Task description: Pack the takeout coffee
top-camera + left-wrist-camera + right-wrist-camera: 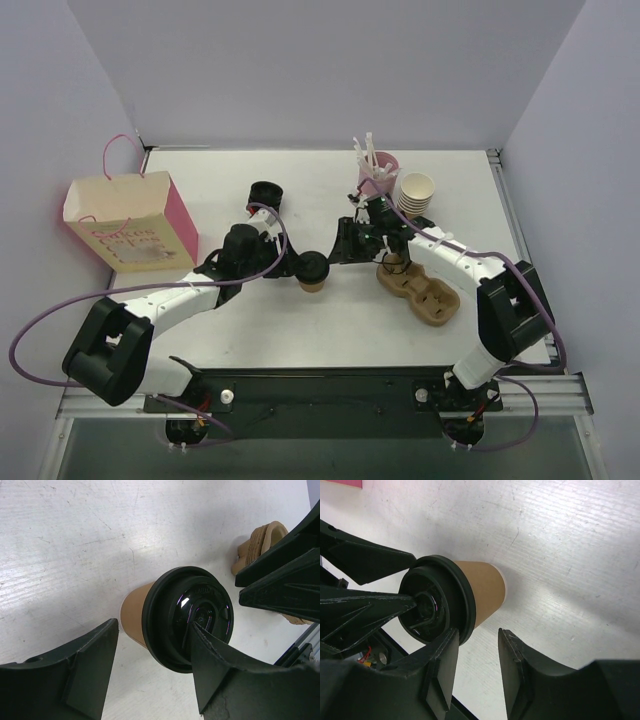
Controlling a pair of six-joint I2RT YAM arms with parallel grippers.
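A lidded coffee cup [313,270] is standing upright near the middle of the white table [330,335]. Its long axis is running vertical, with the black lid [187,617] facing up and the narrow base sitting on the surface. The left gripper [152,626] is holding its jaws spread, one finger [215,660] lying across the lid top and the other staying clear of the cup's side. The right gripper [479,632] is showing parted jaws with nothing between them, one finger [442,665] touching the lid's rim. Around the cup are sitting one pink paper bag [130,225], one brown cup carrier [425,295], one stack of black lids [265,193], one stack of bare paper cups [417,192] and one pink cup of white sticks [378,168].
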